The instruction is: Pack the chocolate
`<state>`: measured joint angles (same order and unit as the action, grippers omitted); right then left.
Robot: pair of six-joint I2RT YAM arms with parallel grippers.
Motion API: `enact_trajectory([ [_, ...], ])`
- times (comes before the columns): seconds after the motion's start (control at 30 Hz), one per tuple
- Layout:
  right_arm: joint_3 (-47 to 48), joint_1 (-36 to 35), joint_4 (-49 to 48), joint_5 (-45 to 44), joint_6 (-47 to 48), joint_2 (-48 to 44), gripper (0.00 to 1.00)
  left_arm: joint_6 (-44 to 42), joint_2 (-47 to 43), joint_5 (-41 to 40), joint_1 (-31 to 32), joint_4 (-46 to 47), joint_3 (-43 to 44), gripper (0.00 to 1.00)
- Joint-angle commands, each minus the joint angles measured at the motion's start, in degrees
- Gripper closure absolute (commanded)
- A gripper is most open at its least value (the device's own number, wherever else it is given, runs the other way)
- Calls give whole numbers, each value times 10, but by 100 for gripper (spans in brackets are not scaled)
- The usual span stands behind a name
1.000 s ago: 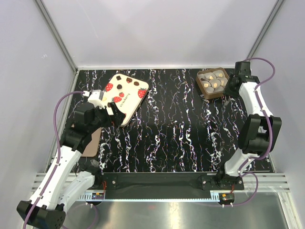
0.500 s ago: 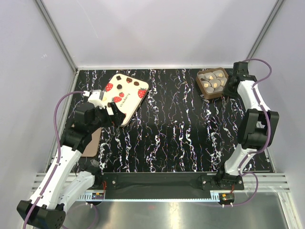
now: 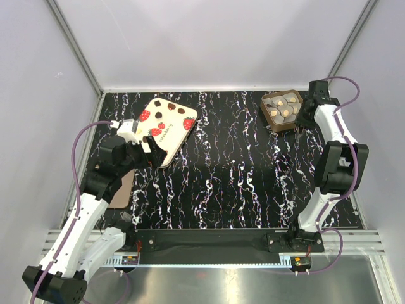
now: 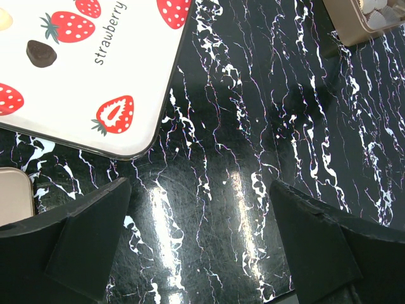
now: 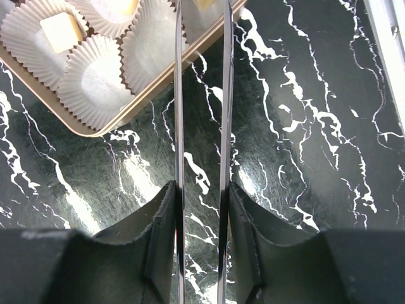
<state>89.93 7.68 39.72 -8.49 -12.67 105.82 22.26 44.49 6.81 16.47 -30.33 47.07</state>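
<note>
Black marbled tabletop (image 3: 240,190) carried the brown tray (image 3: 268,118) at upper right, with chocolate (image 5: 61,31) in some paper cups and others apparently empty. Right gripper (image 3: 302,115) reached narrow blades over its rim, though I couldn't tell whether they gripped anything. Left gripper (image 4: 197,185) gaped wide beside the strawberry lid (image 3: 167,123), not yet fitted.

One strawberry lid (image 3: 167,128), one brown tray (image 3: 269,116)

Cream lid (image 3: 168,121) with red strawberries, black table (image 3: 234,171) veined white, tan-brown tray (image 3: 269,117).
</note>
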Motion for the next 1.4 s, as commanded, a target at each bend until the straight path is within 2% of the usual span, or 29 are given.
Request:
enact_trajectory([
  [0.0, 32, 2, 11, -30, 1, -4, 59, -10, 2, -7, -3, 20, 9, 1],
  [1.23, 64, 2, 25, -15, 3, 4, 50, -9, 2, -5, -3, 21, 8, 1],
  [1.37, 88, 1, 42, 22, -2, -11, 50, -9, 3, -2, -3, 23, 8, 1],
])
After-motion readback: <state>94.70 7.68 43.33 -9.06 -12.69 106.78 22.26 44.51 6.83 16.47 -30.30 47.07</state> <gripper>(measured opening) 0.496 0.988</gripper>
